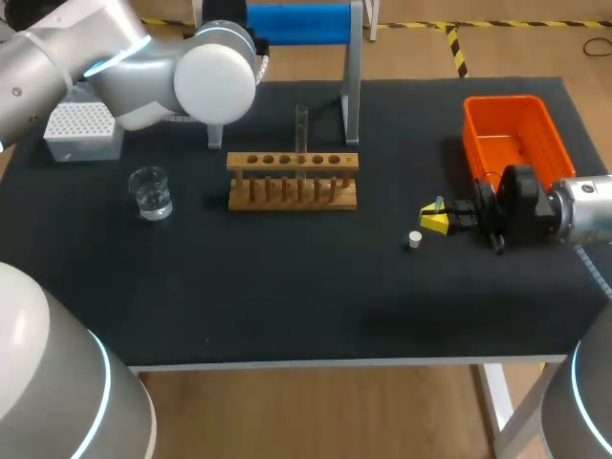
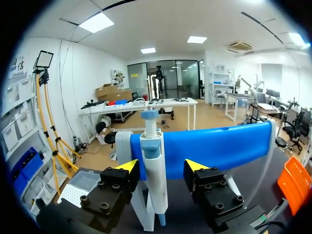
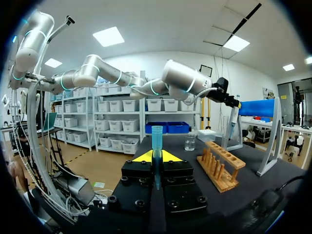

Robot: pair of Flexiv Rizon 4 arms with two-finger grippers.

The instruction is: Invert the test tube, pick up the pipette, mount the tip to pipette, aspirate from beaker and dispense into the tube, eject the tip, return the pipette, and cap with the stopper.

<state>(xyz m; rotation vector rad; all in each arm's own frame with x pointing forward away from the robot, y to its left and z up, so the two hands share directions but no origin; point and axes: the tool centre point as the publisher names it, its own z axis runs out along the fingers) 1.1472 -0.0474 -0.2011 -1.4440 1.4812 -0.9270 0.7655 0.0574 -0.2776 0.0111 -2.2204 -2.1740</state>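
Head view: my right gripper (image 1: 435, 221), raised off the table, appears beside the white stopper (image 1: 414, 240). The test tube (image 1: 301, 129) stands upright in the rack (image 1: 293, 180).

Left wrist view: I see my left gripper (image 2: 162, 166), spread wide around the pipette (image 2: 152, 146), which hangs vertical with its plunger up.

Right wrist view: the fingers are clamped on a blue tip (image 3: 157, 139), which stands upright with its wide mouth up.
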